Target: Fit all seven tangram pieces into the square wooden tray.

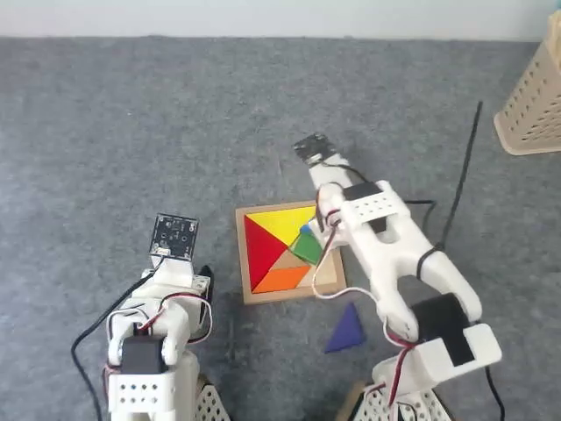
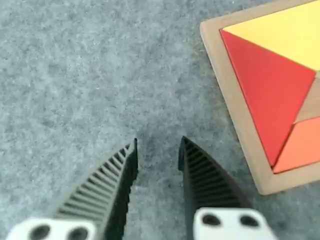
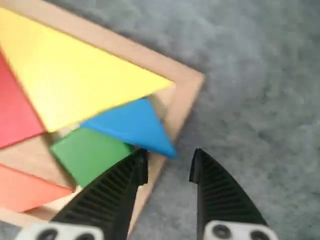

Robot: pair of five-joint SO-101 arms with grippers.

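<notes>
The left gripper (image 2: 157, 145) hangs low over the grey worktop (image 2: 65, 75), just beside the near left corner of the square wooden tray (image 2: 244, 120). Its two fingers are apart and hold nothing. A purple triangle (image 1: 346, 329) lies flat on the worktop, near the tray's front edge but not touching it. It is not in the tray yet.

In the tray, the big red triangle (image 1: 263, 250) fills the left side. The big yellow triangle (image 1: 285, 222) fills the far side. Both look flat and snug. An orange piece (image 1: 282, 279) sits along the near edge. The green square (image 3: 87, 152) is in the middle, with bare wood showing beside it. The blue triangle (image 3: 130, 125) lies next to the yellow one. Its tip pokes over the tray's right rim, so I think it is not down flat yet.

The right gripper (image 3: 167, 155) is over that right rim, close to the blue tip. Its fingers are apart and hold nothing.

So five pieces are in the tray, and I think three of them sit well. The blue and green ones may need a push, and the purple triangle has to go in.

Far off, at the worktop's corner, stands a cream basket (image 1: 530, 96).
</notes>
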